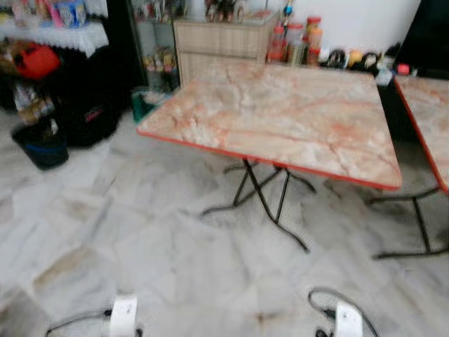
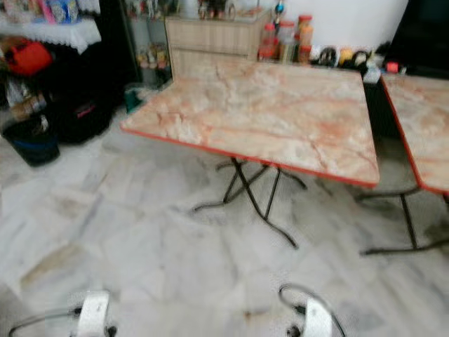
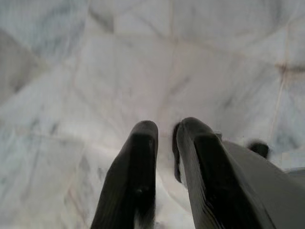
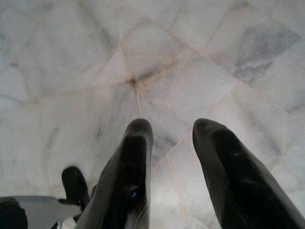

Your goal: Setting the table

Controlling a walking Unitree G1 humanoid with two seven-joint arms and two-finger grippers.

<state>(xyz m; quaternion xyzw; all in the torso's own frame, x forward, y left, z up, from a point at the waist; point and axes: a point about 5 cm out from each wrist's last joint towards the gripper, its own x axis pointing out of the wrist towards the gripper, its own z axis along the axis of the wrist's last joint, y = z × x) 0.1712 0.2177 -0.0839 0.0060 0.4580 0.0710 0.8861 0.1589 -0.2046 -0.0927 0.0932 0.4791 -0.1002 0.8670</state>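
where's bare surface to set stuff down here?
The marble-pattern table top is bare from its red front edge to the far side. Crowded: jars and clutter behind its far edge. A second table stands right.

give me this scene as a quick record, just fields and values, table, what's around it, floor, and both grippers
table: marble-pattern top, red edge, folding black legs, nothing on it
second table: to the robot's right, partly in frame
behind table: jars and a cabinet
left side: dark bucket on the floor, red bag
floor: pale marble tiles
left gripper: hangs over the floor, fingers slightly apart, holds nothing
right gripper: hangs over the floor, open, holds nothing
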